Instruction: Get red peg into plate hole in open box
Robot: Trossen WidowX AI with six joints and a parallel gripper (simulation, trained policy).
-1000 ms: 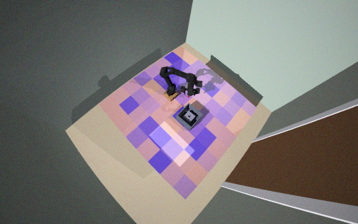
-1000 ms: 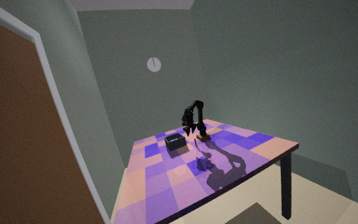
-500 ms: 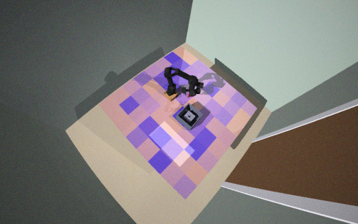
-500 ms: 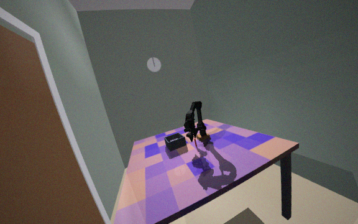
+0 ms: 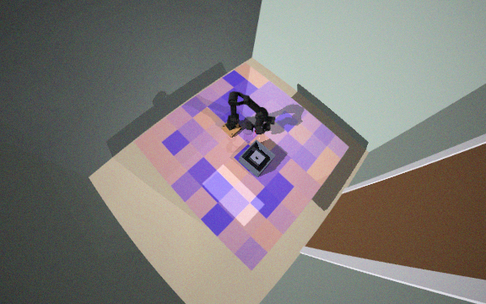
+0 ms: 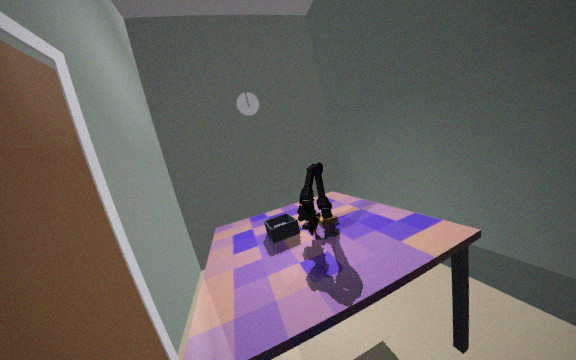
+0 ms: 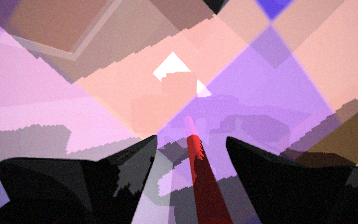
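The red peg stands between the two fingers in the wrist view, with a gap on each side. A bit of red also shows by the fingertips in the exterior view. My gripper is open, partly closed around the peg without touching it, low near the table beside the box. The open grey box stands on the table. Its light plate with a small dark hole shows inside it in the top view. In the exterior view the plate is mostly hidden by the walls.
The arm's wood-coloured base stands close to the gripper, on the side away from the box. The table has a patchwork of pink, orange, purple and blue tiles. Shadows of the arm fall across it.
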